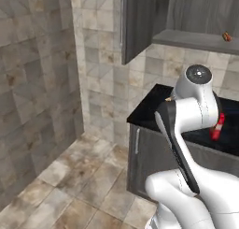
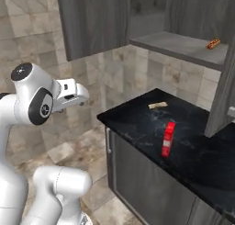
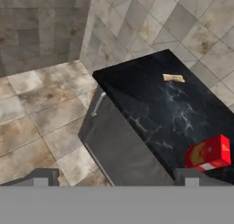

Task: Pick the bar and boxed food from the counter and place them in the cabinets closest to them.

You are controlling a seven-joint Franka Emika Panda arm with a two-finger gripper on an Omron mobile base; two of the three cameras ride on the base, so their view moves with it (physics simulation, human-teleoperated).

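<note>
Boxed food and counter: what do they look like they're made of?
The boxed food looks like a printed cardboard carton: bright red, sharp flat faces, pale marks, slight sheen. The counter looks like polished black marble or a marble-look top, with thin white veins; which one cannot be told from the render.

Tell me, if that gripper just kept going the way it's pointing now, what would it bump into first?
Probably the black counter, near its front edge. The hand view looks down along the open gripper onto that worktop, with the red boxed food off to one side. Depth is hard to judge, so this is a guess.

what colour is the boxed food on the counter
Bright red with pale marks, clearest in the right base view: boxed food.
</note>
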